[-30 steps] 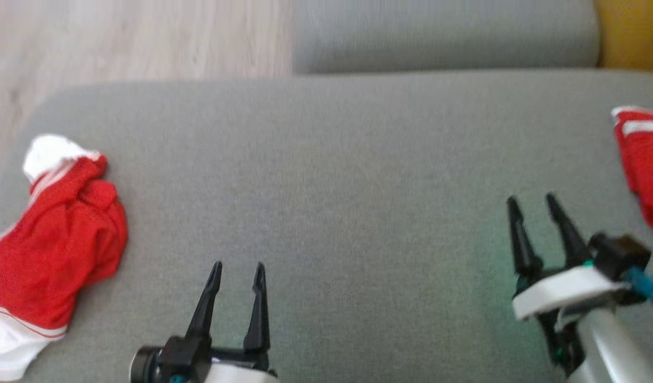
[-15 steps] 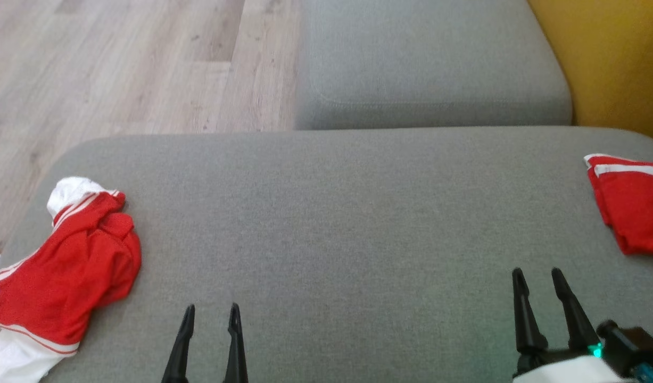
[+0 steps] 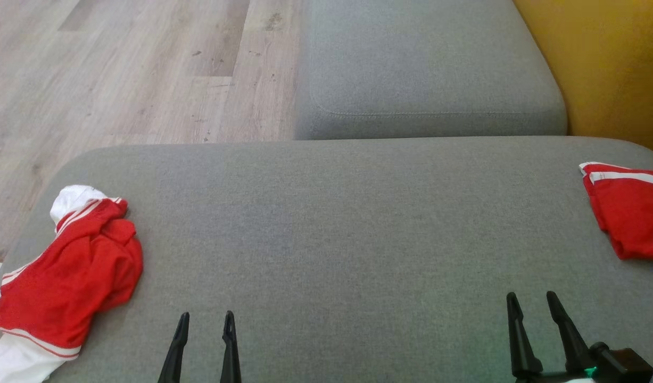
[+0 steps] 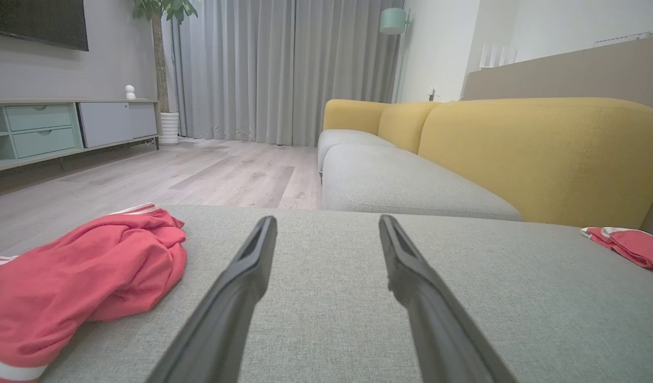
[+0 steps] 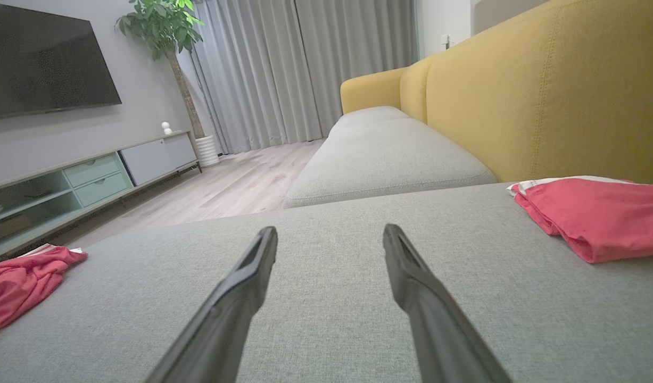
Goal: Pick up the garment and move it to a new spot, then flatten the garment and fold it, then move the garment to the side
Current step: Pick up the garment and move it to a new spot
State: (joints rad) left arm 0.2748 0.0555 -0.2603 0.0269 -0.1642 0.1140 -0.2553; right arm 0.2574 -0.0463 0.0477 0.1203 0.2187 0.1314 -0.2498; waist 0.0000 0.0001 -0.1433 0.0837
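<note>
A crumpled red and white garment [image 3: 65,276] lies at the left end of the grey cushion [image 3: 337,223]; it also shows in the left wrist view [image 4: 76,282]. My left gripper [image 3: 206,319] stands open to its right, apart from it, with nothing between its fingers [image 4: 326,223]. My right gripper [image 3: 531,300] is open and empty too [image 5: 330,231], low at the right. A second red garment [image 3: 629,213], neatly folded, rests at the cushion's right end, beyond and to the right of the right gripper [image 5: 597,213].
A second grey seat cushion [image 3: 427,69] adjoins the far edge, with the yellow sofa back [image 3: 613,69] on the right. Wooden floor [image 3: 118,69] lies beyond the cushion's far left edge. A TV unit [image 5: 92,175] stands across the room.
The head camera has tilted, so the whole picture shifted down and sharpened. The right gripper has drawn back toward me, away from the folded garment. Both garments lie as before.
</note>
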